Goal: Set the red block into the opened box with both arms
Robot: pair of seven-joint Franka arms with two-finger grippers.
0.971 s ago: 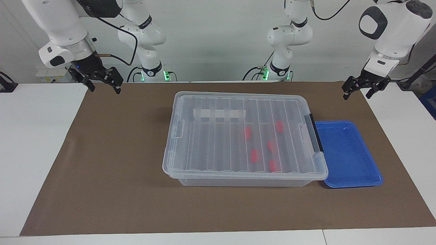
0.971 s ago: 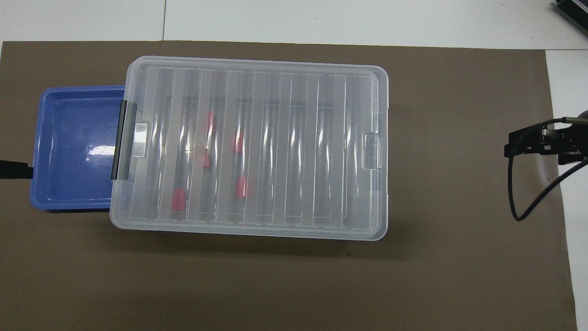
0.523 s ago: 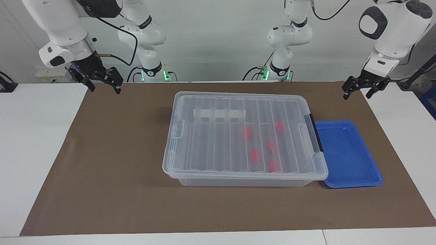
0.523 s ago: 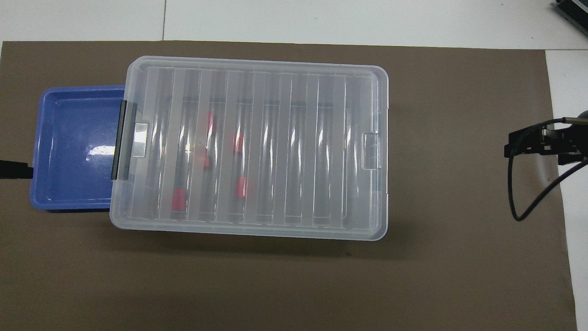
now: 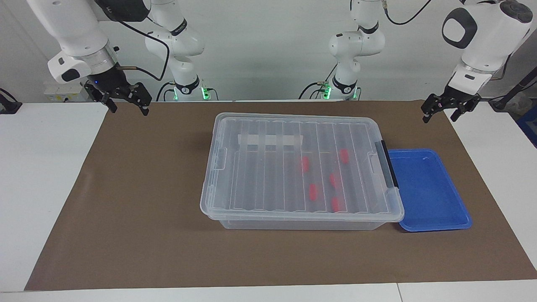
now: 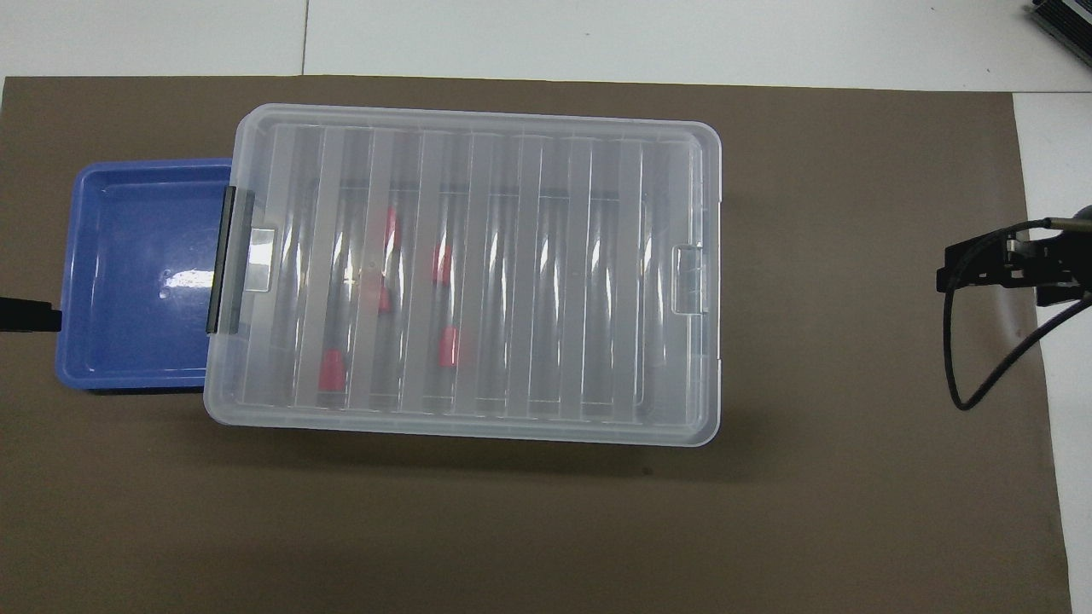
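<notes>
The box (image 5: 260, 167) (image 6: 597, 281) is a large clear bin in the middle of the brown mat, with its ribbed lid lying shut on it. Several red blocks (image 5: 313, 191) (image 6: 448, 347) lie inside, seen through the lid, in the half toward the left arm's end. My right gripper (image 5: 129, 110) (image 6: 949, 277) hangs open and holds nothing, raised over the mat's edge at the right arm's end. At the left arm's end my left gripper (image 5: 439, 118) hangs open over the mat's corner, holding nothing. Only its tip (image 6: 26, 314) shows in the overhead view.
A shallow blue tray (image 5: 432, 193) (image 6: 128, 273) sits against the box's black latch bar (image 5: 388, 167) at the left arm's end. A brown mat (image 5: 138, 201) covers the table around the box. A black cable (image 6: 981, 375) loops below the right gripper.
</notes>
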